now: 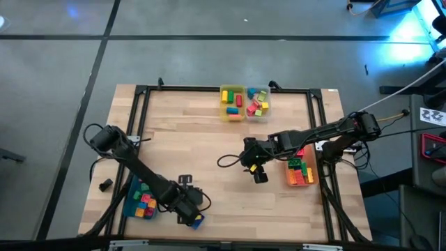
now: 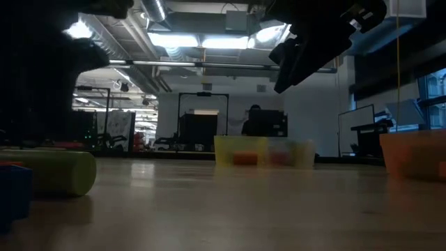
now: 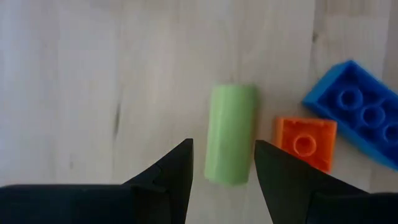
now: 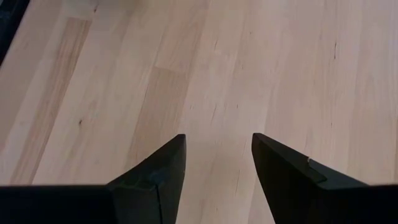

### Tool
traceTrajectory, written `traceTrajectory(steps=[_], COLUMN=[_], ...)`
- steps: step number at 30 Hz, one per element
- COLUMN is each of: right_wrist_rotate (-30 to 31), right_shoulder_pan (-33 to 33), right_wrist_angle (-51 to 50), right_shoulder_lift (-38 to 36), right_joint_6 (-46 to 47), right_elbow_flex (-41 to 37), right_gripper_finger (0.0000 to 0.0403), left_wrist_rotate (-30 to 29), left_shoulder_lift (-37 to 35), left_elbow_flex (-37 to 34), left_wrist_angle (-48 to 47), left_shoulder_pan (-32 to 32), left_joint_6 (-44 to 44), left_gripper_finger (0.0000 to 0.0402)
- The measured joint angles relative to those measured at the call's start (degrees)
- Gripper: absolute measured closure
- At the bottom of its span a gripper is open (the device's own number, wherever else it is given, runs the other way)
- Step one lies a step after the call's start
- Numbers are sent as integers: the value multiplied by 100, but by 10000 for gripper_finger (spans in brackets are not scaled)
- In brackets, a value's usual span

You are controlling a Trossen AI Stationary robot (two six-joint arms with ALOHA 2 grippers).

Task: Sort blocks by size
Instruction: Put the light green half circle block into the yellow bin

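The left gripper [image 3: 222,163] hangs low over the near-left part of the light wooden table [image 1: 209,153], its two dark fingers spread with nothing between them. Just beyond the fingertips lies a pale green smooth-sided plastic block [image 3: 231,134], resting flat on the wood and roughly in line with the gap. Just beside it sits a small square orange studded brick [image 3: 305,142], and next to that a longer blue studded brick [image 3: 360,118] set at an angle.

Step in hand, as judged: grasp the pale green block.

- Centre the gap over the block's long axis — it lies slightly toward one finger at present.
- Descend until both fingertips straddle the smooth long sides, then close squarely; a skewed pinch may roll or squirt the block.
- Keep the finger on the orange brick's side clear of that brick; the space between the two pieces is narrow, so a nudge is likely.

The right gripper [image 4: 217,163] waits raised over bare wood at mid-table, fingers parted and empty, beside an orange bin [image 1: 301,174] holding red and green blocks. A teal bin [image 1: 143,202] with mixed blocks stands by the left arm; a yellow bin [image 1: 232,102] and a clear bin [image 1: 258,103] with more blocks sit at the far edge — destination choice depends on the block's length
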Motion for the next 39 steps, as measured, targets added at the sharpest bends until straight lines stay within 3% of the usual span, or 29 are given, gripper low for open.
traceTrajectory(steps=[13,23,30,34,39], right_wrist_rotate=[-4,-4,-23,-48,170], right_shoulder_pan=[0,0,0,0,0], right_wrist_angle=[-2,0,2,7,-50], right_shoulder_lift=[-1,-1,-1,-1,-86], right_joint_6=[0,0,0,0,-4], right_elbow_flex=[0,0,0,0,0], right_gripper_finger=[217,217,217,217,217], left_wrist_rotate=[482,441,438,429,-37], left_shoulder_lift=[373,388,376,375,365], left_elbow_flex=[0,0,-2,-2,-4], left_wrist_angle=[5,-2,9,160,623], left_shoulder_pan=[24,272,490,667,987], left_joint_6=[7,-131,-148,-252,-358], left_gripper_finger=[247,248,301,305,305])
